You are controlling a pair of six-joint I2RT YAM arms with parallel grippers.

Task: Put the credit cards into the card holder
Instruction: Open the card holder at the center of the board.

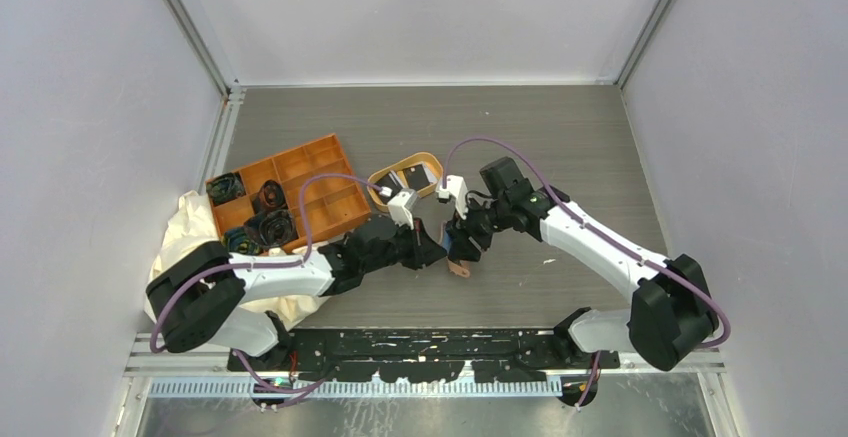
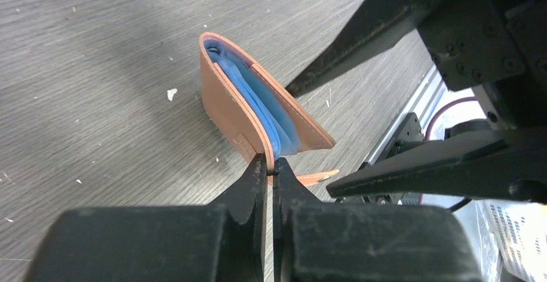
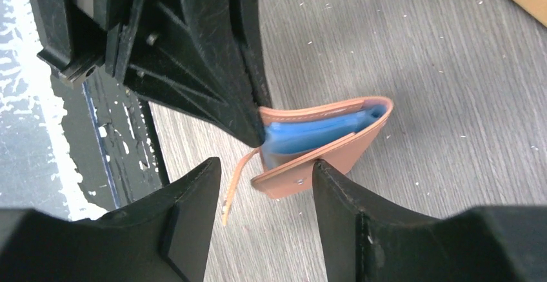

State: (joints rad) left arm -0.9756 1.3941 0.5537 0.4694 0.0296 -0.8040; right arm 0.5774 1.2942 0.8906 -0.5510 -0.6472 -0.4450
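Now, card holder (image 2: 232, 111) pinched in left gripper (image 2: 269, 169), right gripper (image 3: 266, 166) alongside

We've got a grey wood-grain table (image 1: 560, 137) carrying an orange compartment tray (image 1: 315, 162), an oval tray (image 1: 404, 160) just beside it, and a cream cloth (image 1: 190, 219) at the left.

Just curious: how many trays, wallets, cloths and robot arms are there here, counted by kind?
Trays: 2 (orange compartment tray, oval tray)
Wallets: 1 (card holder)
Cloths: 1 (cream cloth)
Robot arms: 2 (left arm, right arm)
Total: 6
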